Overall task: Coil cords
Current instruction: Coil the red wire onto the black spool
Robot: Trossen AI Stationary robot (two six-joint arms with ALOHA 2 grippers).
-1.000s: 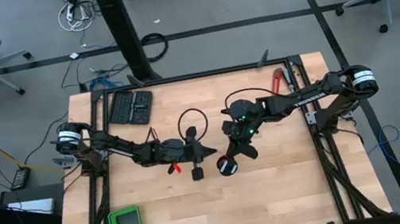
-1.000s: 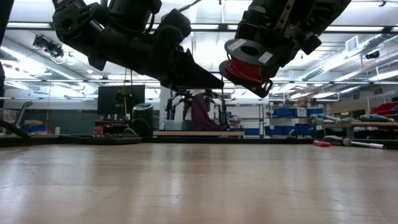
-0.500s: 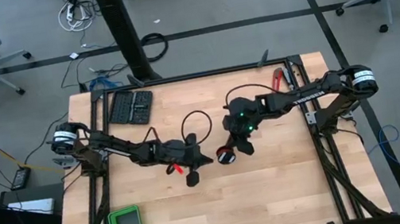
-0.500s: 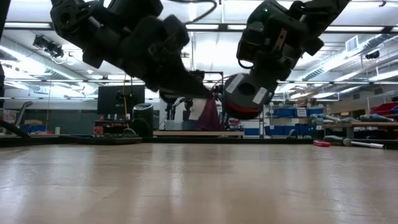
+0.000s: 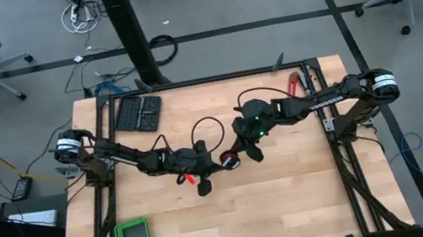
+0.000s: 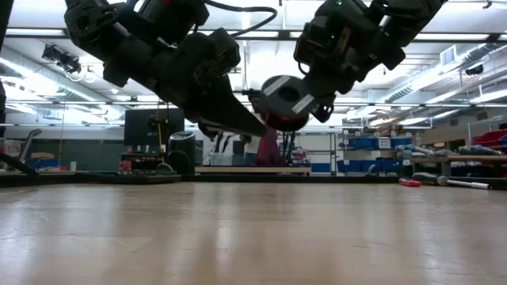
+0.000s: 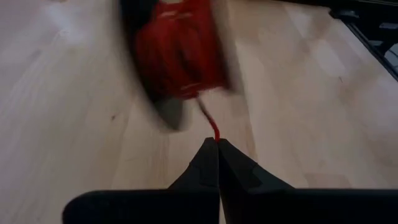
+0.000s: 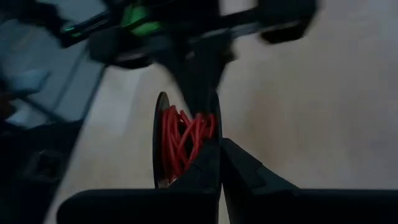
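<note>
Most of the red cord (image 8: 180, 146) was already wound on the spool (image 5: 231, 162), held above mid-table by the right gripper (image 5: 238, 152), its fingers clenched on the rim. The left gripper (image 7: 217, 149) pinched the short free end, which was left to wind. A second earlier the spool hung farther from the left gripper; it had since swung close beside it.
</note>
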